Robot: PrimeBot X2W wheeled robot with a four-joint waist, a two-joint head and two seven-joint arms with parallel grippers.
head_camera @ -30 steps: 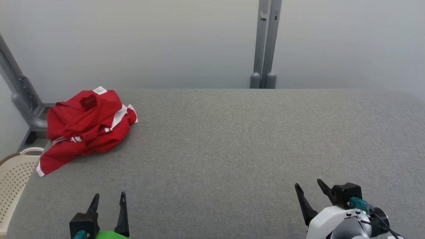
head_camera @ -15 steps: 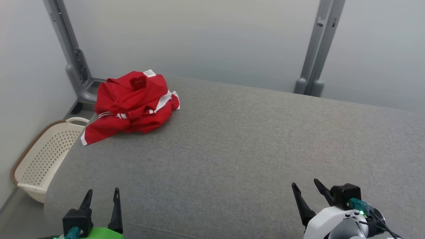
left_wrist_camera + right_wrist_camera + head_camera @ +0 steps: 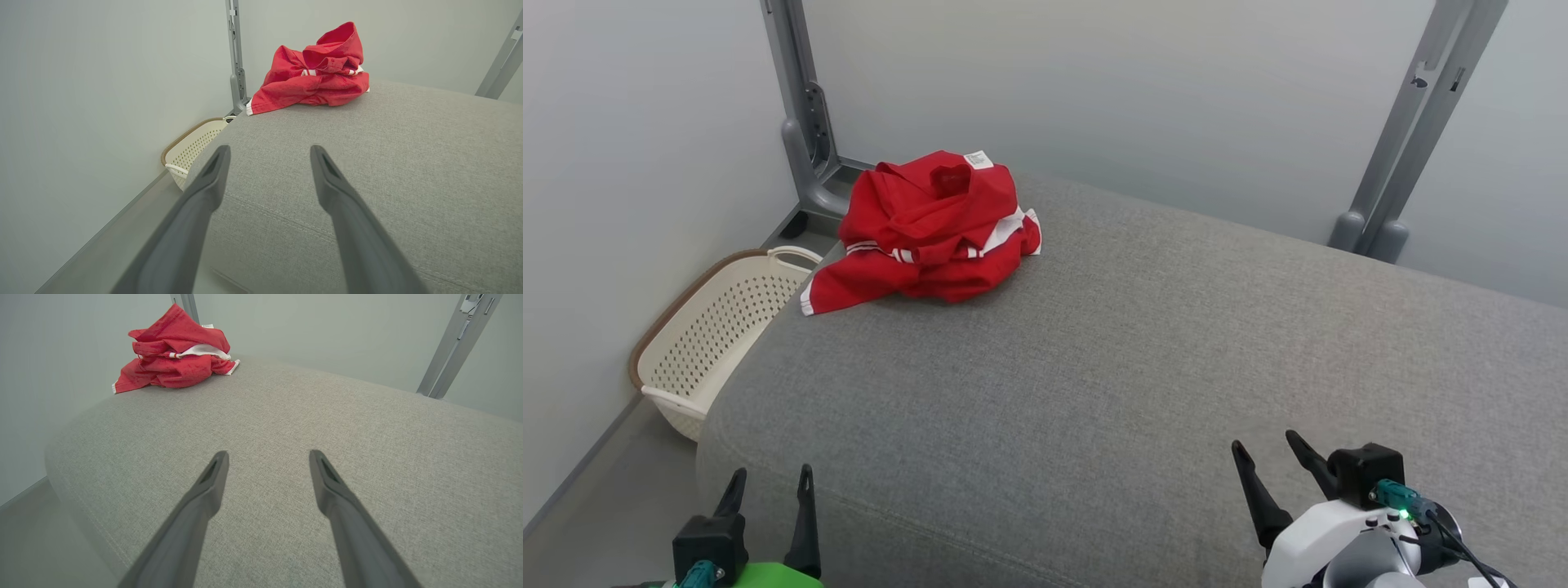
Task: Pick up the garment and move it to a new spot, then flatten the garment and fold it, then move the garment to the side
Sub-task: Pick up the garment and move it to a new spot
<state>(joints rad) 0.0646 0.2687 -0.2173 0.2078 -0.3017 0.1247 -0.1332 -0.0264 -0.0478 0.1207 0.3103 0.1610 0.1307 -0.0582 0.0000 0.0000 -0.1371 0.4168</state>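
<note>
Loosely crumpled, the red garment (image 3: 935, 224) sits on a coarse grey cushion (image 3: 1143, 367); left gripper (image 3: 773, 469) and right gripper (image 3: 1264, 438) gape.

A grey fabric bench (image 3: 1143, 367) with rounded, padded edges and a stitched seam along its near side spans most of the head view. At its left end a cream basket (image 3: 727, 322) with a perforated wall and a brown rim sits on the grey floor (image 3: 605, 506), between the bench and the pale wall (image 3: 629, 163). A grey metal post (image 3: 796, 82) rises at the bench's far left corner, and its foot curves out at the base. A second post (image 3: 1414, 131), made of two leaning bars with rounded feet, stands behind the bench's far right edge.
</note>
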